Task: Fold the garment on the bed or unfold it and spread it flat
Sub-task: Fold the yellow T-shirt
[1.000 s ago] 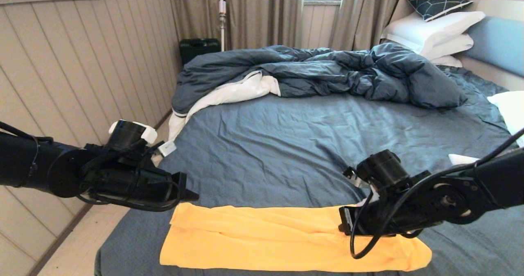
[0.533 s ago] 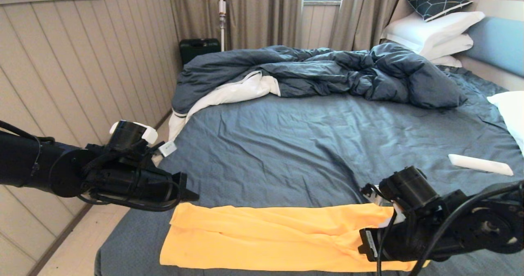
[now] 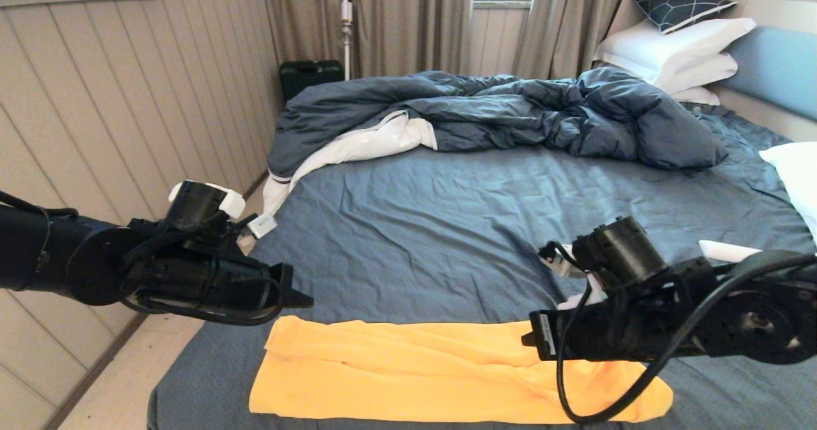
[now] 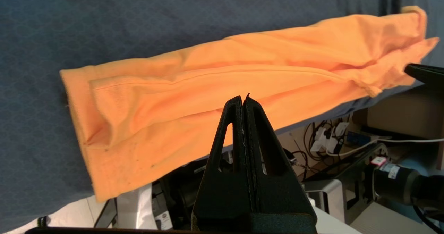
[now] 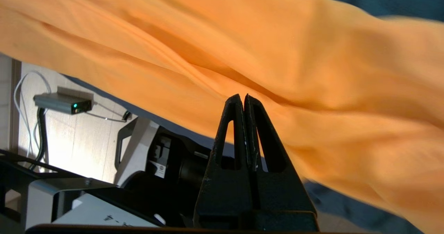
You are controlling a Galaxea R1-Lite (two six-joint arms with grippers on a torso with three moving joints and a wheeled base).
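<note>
In the head view, the garment [image 3: 440, 372] is seen folded into a long yellow strip laid across the near edge of the bed [image 3: 485, 226], on the dark blue-grey sheet. The left gripper [image 3: 303, 300] is held just beyond the strip's left end, above the bed's near left corner, with its tip pointing toward the middle of the bed. The right gripper [image 3: 528, 339] is held over the right part of the strip, with that arm's cable looped down across the cloth. A rumpled duvet [image 3: 510, 114] with a white lining is piled along the far side of the bed, and white pillows [image 3: 676, 47] are stacked by the headboard at the right.

In the left wrist view, the jaws of the left gripper [image 4: 243, 98] are seen pressed together with nothing between them, and they are held clear of the cloth. The folded garment [image 4: 242, 88] is shown lying along the mattress edge, with layered hems visible at one end.

In the right wrist view, the jaws of the right gripper [image 5: 242, 98] are likewise closed on nothing. The garment [image 5: 277, 53] fills most of the view behind them; whether the tips touch the fabric cannot be told.
</note>
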